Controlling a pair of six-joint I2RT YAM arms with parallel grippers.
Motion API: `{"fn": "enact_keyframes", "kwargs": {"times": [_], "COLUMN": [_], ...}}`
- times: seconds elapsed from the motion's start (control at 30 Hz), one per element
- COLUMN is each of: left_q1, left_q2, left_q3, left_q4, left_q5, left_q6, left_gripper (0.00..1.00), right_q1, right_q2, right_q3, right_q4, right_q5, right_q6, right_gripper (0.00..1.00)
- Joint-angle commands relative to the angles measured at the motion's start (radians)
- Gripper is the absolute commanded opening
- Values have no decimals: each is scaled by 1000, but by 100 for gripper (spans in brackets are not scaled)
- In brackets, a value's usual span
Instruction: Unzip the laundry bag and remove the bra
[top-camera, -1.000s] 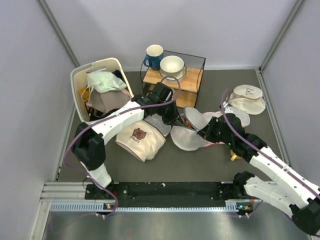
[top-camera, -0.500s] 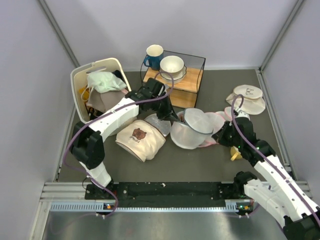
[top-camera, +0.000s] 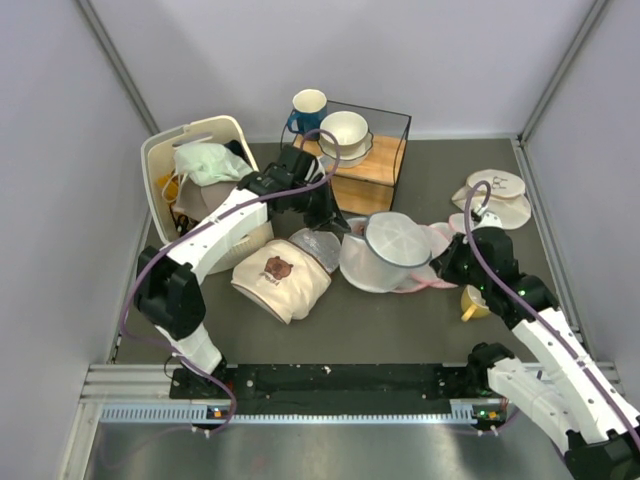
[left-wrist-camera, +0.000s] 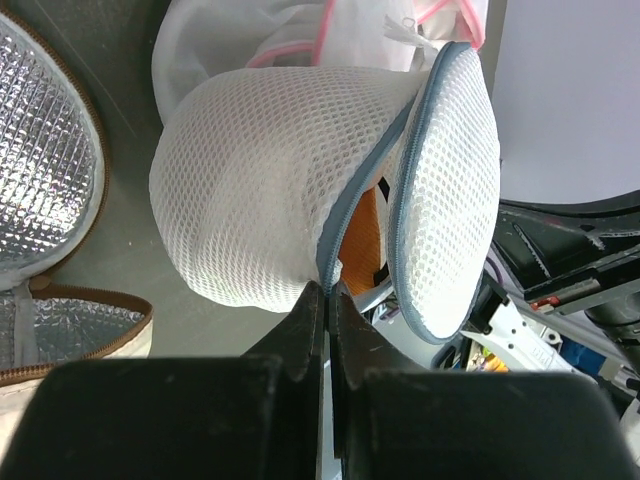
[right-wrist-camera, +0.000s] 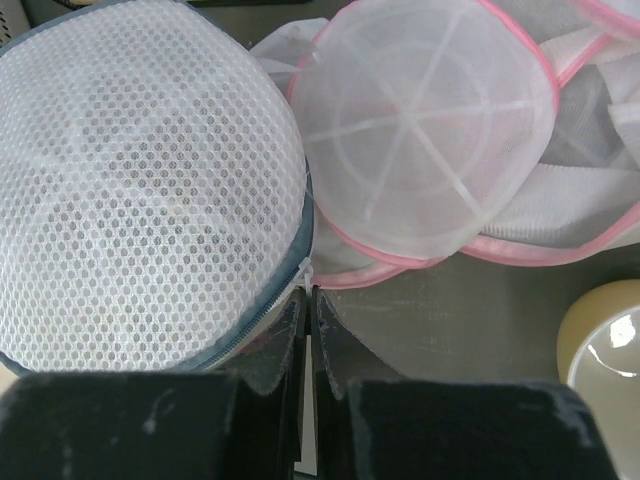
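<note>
The laundry bag (top-camera: 388, 250), a round white mesh drum with a grey-blue zip rim, sits at mid-table between my grippers. My left gripper (top-camera: 335, 224) is shut on the bag's rim at its left side; in the left wrist view (left-wrist-camera: 328, 288) the jaws pinch the rim where the lid (left-wrist-camera: 452, 190) gapes from the body (left-wrist-camera: 250, 190). Something orange (left-wrist-camera: 362, 238) shows in that gap. My right gripper (top-camera: 450, 264) is shut on the white zip pull (right-wrist-camera: 306, 276) at the bag's (right-wrist-camera: 140, 190) right side. The bra is hidden.
Pink-trimmed mesh bags (right-wrist-camera: 430, 120) lie right of the bag, more at far right (top-camera: 495, 195). A yellow cup (top-camera: 472, 303) stands by my right arm. A silver pouch (top-camera: 315, 245), bear-print cloth (top-camera: 280, 280), white basket (top-camera: 190, 180) and wire box with crockery (top-camera: 350, 150) crowd the left and back.
My right gripper has moved right with the zip pull, and my left gripper has drawn the rim back-left. The bag has risen from flat into a drum shape and its zip gapes.
</note>
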Motion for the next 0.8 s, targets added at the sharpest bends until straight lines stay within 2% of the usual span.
{"fn": "enact_keyframes", "kwargs": {"times": [0.0, 0.17, 0.2, 0.23, 0.27, 0.33, 0.4, 0.53, 0.77], "left_q1": [19, 2, -5, -13, -30, -44, -61, -71, -71], "left_q2": [-42, -41, -38, -35, -33, -24, -15, -10, -25], "left_q3": [51, 31, 21, 19, 17, 16, 17, 16, 2], "left_q4": [-4, 35, 44, 48, 53, 59, 68, 88, 96], "left_q5": [22, 77, 79, 79, 77, 82, 85, 90, 77], "left_q6": [61, 78, 78, 81, 81, 78, 69, 46, 38], "left_gripper": [0, 0, 0, 0, 0, 0, 0, 0, 0], "right_q1": [-20, -20, -20, -20, -20, -17, 12, 245, 476], "right_q2": [6, 26, 34, 42, 42, 39, 51, 101, 301], "right_q3": [57, 30, 31, 40, 48, 95, 155, 289, 373], "right_q4": [-34, -34, -36, -36, -39, -48, -79, -123, -86], "right_q5": [50, 43, 36, 22, 13, -16, -17, 186, 319], "right_q6": [-46, -60, -63, -70, -87, -103, -104, -84, -69], "right_gripper": [0, 0, 11, 42, 50, 60, 64, 81, 86]}}
